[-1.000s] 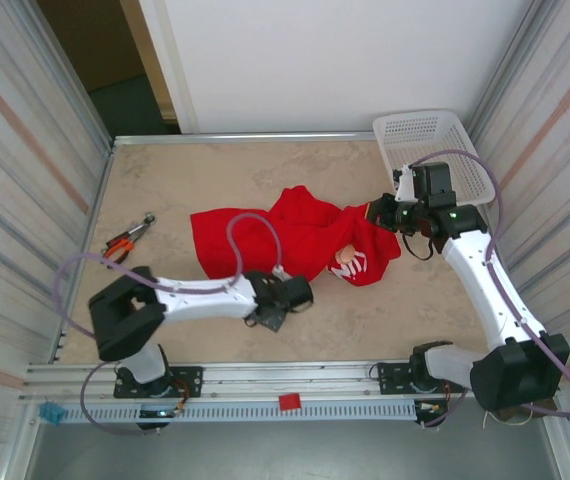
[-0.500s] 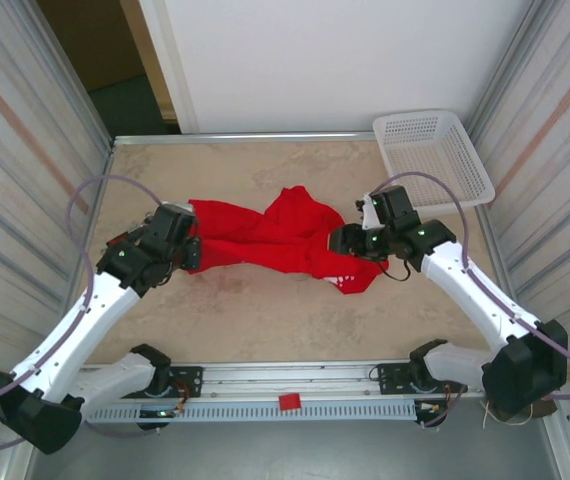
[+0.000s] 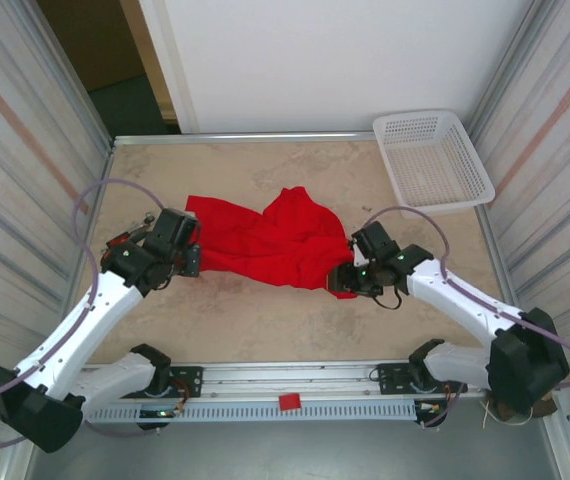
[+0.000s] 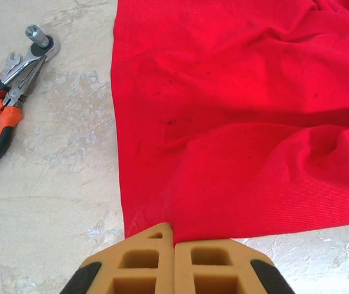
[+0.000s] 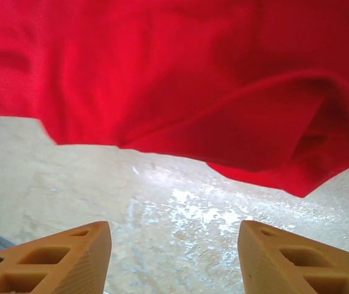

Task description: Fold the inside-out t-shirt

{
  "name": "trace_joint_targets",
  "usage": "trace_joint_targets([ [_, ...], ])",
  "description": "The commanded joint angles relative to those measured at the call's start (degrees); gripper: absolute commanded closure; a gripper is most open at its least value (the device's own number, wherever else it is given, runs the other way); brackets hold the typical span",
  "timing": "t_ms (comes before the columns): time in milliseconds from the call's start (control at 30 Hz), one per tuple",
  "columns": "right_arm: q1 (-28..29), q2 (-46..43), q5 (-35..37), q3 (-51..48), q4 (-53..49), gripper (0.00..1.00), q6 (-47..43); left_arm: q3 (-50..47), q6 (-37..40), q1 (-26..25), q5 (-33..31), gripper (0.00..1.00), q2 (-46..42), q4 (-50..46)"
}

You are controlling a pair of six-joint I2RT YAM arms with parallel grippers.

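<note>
The red t-shirt lies mid-table, long axis left to right. The left gripper hovers shut above its near left corner; the right gripper, half open and empty, faces the right end.

Pliers with orange-and-black handles lie on the pale marbled table, ahead and to the left of the left fingers and well apart from them. Just beside the pliers' nose lie a small spanner and a ratchet wrench. A white latticed basket sits at the table's far right corner, well beyond the right fingers.
</note>
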Motion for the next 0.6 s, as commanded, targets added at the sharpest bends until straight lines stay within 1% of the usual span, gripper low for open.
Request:
trace_joint_targets([
  [0, 0.4, 3.2, 1.3, -0.7, 6.5, 0.44, 3.3, -0.1, 1.0, 0.7, 0.2, 1.0, 0.2, -0.1],
  [67, 0.5, 6.5, 1.4, 0.3, 8.8, 0.44, 3.6, 0.1, 1.0, 0.8, 0.3, 1.0, 0.2, 0.2],
  [133, 0.5, 9.7, 2.0, 1.8, 10.7, 0.47, 3.4, 0.4, 0.9, 0.8, 0.3, 1.0, 0.3, 0.2],
  [200, 0.5, 12.4, 2.2, 3.1, 11.9, 0.53, 3.1, 0.2, 0.9, 0.9, 0.3, 1.0, 0.3, 0.3],
  [233, 0.6, 13.3, 2.2, 3.8, 12.1, 0.64, 2.8, 0.1, 0.9, 0.9, 0.3, 1.0, 0.2, 0.3],
  [267, 0.5, 13.9, 1.9, 4.3, 11.9, 0.84, 2.6, -0.1, 0.9, 1.0, 0.2, 1.0, 0.2, 0.2],
  [300, 0.6, 13.9, 1.3, 4.6, 11.5, 0.97, 2.3, -0.1, 0.9, 1.0, 0.2, 1.0, 0.2, 0.1],
  [333, 0.6, 13.0, 0.7, 4.6, 10.7, 1.0, 2.2, -0.2, 0.9, 1.0, 0.2, 1.0, 0.0, -0.1],
  [400, 0.7, 9.6, -0.4, 4.3, 8.3, 1.0, 2.1, 0.1, 0.9, 1.1, 0.0, 1.0, -0.4, -0.6],
  [567, 0.2, -4.4, -1.6, 6.2, -1.0, 1.0, 2.9, 2.0, 1.8, 1.7, 0.1, 1.0, -1.7, -2.0],
])
